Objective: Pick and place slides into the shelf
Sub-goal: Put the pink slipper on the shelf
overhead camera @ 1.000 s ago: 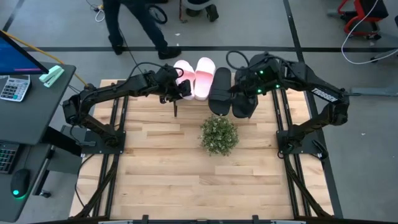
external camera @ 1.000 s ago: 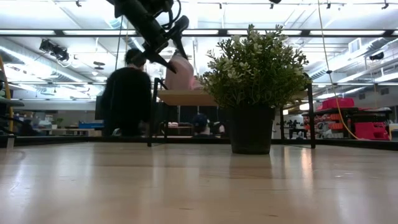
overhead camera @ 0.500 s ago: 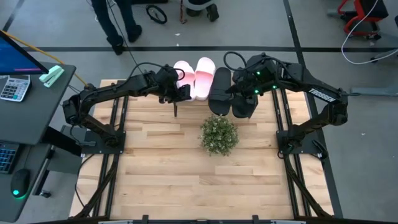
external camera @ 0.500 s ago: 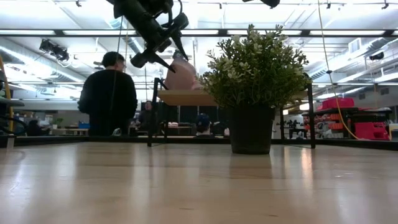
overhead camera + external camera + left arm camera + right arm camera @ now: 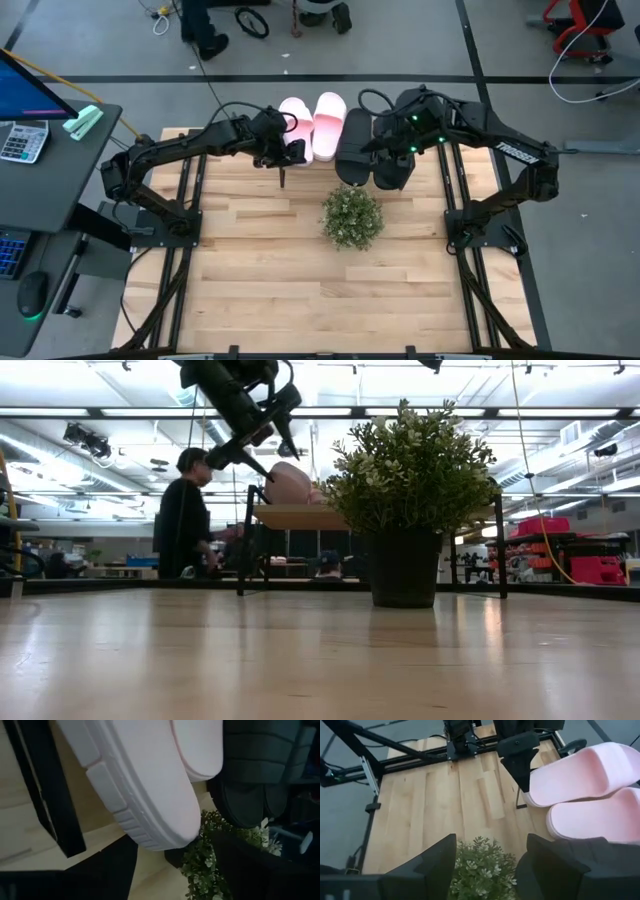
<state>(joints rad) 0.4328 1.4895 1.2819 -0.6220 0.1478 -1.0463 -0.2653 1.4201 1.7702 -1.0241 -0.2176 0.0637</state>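
Standing spread, the left pincer [image 5: 291, 150] touches the pink slide [image 5: 296, 118] on the shelf [image 5: 300, 516]; right pincer [image 5: 385, 158] spread, empty.

Four slides sit in a row behind the potted plant [image 5: 351, 217]: two pale pink slides [image 5: 312, 124] and two black slides [image 5: 370, 152], all on the one shelf [image 5: 300, 517]. One plant stands on the table [image 5: 260, 280], two robot arms reach over it, and one person [image 5: 186, 520] stands beyond the plant.
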